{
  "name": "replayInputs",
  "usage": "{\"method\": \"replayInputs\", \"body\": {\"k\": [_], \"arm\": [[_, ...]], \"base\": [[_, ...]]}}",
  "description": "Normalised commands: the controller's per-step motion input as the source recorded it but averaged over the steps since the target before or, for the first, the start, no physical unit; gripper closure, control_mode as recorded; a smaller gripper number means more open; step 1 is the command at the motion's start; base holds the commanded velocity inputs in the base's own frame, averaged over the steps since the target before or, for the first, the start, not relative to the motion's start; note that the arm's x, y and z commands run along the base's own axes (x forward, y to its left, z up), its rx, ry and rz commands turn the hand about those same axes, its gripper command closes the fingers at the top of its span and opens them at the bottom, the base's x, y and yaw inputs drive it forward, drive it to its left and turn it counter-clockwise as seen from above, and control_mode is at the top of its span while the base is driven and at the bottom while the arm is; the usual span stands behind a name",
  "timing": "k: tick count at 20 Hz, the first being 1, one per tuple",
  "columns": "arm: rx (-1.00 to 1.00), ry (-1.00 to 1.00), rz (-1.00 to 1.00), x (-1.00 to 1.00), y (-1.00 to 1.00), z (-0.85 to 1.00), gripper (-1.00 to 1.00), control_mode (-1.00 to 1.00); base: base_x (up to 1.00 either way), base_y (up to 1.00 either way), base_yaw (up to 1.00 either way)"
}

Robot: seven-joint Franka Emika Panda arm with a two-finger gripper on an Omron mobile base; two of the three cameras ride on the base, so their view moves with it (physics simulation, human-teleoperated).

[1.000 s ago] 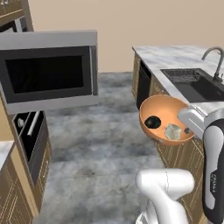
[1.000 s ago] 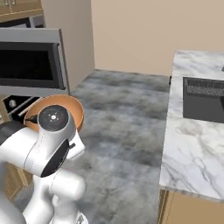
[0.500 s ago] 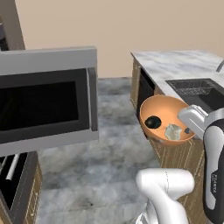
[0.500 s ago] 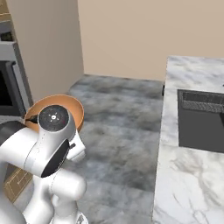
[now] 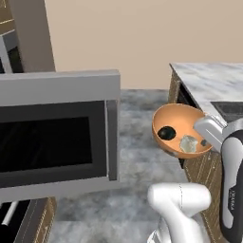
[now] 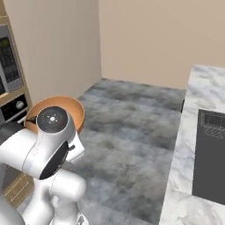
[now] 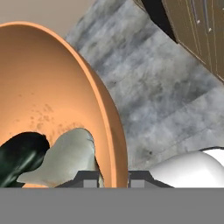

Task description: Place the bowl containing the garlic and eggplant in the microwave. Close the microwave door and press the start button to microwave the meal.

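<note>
The two small dark fingertips (image 7: 89, 176) of the white arm's two-finger gripper (image 7: 111, 177) straddle the rim of the round, smooth orange-tan bowl (image 7: 48, 92), one tip inside the wall and one outside, clamped on that rim. The bowl is held clear of any surface, above the grey mottled stone floor (image 7: 162, 109).

Just inside the inner fingertip lies the small pale whitish-grey lumpy garlic (image 7: 65, 159), touching the bowl's inner wall. Beside it, on the side away from the fingers, sits the glossy near-black oval eggplant (image 7: 19, 157); the two look to be touching, though the low angle makes that hard to confirm.

From the left base view the bowl (image 5: 178, 128) hangs tilted with its mouth turned toward the camera, the eggplant (image 5: 166, 133) and garlic (image 5: 188, 144) low in it, and the gripper (image 5: 209, 135) at its right rim. Past the outer fingertip is a brown wooden cabinet front (image 5: 204, 171) under a white marbled countertop (image 5: 209, 80) with a dark sink basin (image 5: 230, 110).

Well apart from the fingers, on the bowl's far side, stands the open microwave door (image 5: 57, 133), a grey-framed rectangular panel with a large dark glass window.

In the right base view the bowl (image 6: 72, 110) shows behind the arm's round wrist joint, with a tan wall (image 6: 149, 39) far beyond it.
</note>
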Motion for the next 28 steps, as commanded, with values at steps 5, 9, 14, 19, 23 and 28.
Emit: {"method": "replayInputs", "body": {"k": [5,9,14,19,23,28], "arm": [[0.00,0.00,0.00,0.00,0.00,0.00,1.00,1.00],[0.00,0.00,0.00,0.00,0.00,0.00,1.00,1.00],[0.00,0.00,0.00,0.00,0.00,0.00,1.00,1.00],[0.00,0.00,0.00,0.00,0.00,0.00,1.00,1.00],[0.00,0.00,0.00,0.00,0.00,0.00,1.00,1.00],[0.00,0.00,0.00,0.00,0.00,0.00,1.00,1.00]], "base": [[0.58,-0.52,0.48],[0.60,-0.38,0.42],[0.48,-0.14,0.53],[0.45,-0.06,0.66],[0.79,-0.01,0.65],[0.96,0.00,0.62]]}}
